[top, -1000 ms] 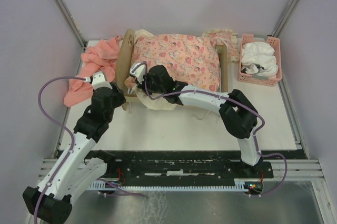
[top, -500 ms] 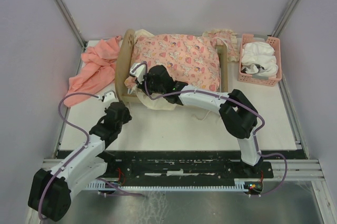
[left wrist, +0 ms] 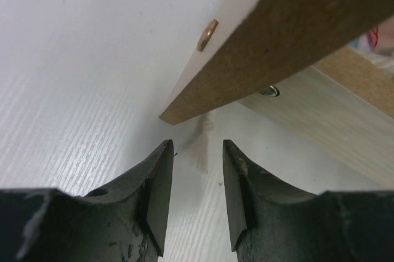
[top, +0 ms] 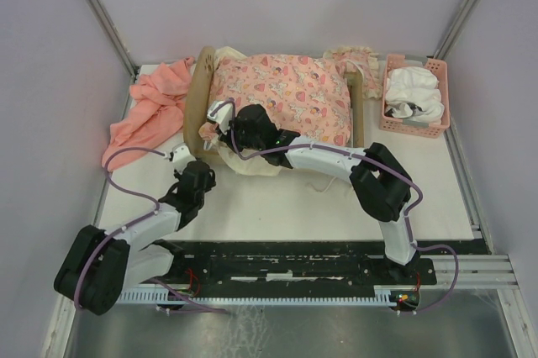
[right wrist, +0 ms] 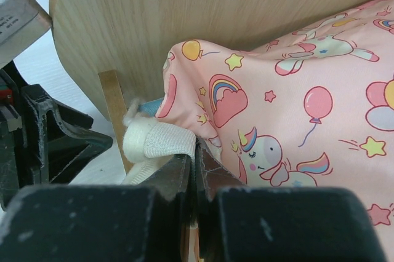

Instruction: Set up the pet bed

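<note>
Tabletop (top: pixel 277 198), white, bears pet bed (top: pixel 199 93); lavender walls (top: pixel 277 5) enclose it.

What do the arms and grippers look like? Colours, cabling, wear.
Both arms, left arm and right arm, have white links with bulky black joint housings. A lilac cable loops loosely along each. The left gripper has black, inward-curving fingers with grey scuffs; the right gripper is black too.

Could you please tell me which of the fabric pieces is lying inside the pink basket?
The white bundle; the salmon cloth lies loose on the table, the unicorn-print cushion sits on the pet bed.
</note>
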`<state>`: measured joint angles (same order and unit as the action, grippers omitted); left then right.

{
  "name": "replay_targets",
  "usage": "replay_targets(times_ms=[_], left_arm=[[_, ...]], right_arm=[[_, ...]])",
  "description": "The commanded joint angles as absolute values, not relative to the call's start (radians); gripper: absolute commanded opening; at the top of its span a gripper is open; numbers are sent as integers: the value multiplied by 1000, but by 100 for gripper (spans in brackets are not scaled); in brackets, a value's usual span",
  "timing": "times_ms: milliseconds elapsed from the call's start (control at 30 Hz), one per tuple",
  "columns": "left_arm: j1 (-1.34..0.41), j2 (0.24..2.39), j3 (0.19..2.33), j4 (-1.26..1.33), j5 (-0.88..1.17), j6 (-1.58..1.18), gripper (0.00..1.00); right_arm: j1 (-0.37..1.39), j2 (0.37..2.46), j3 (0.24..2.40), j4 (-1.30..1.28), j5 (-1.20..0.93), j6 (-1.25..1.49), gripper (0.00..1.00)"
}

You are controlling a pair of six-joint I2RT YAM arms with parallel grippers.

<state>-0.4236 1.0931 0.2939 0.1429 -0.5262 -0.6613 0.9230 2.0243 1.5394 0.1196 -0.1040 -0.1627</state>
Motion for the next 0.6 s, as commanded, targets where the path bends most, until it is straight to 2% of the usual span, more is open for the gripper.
replay_targets(times_ms=[0, 200, 300, 567], left_arm=[[-428, 1140, 280, 287, -568, -677, 45], [-428, 1244, 279, 347, -560, -688, 44], [-430, 1281, 296, 296, -558, -730, 41], [-458, 1212, 293, 180, -617, -795, 38]], right_arm=[[925, 1978, 1529, 163, -100, -173, 8], [925, 1986, 1527, 165, -95, -175, 8], [924, 1994, 1533, 158, -92, -179, 8], [925, 2007, 1548, 155, -91, -179, 8]])
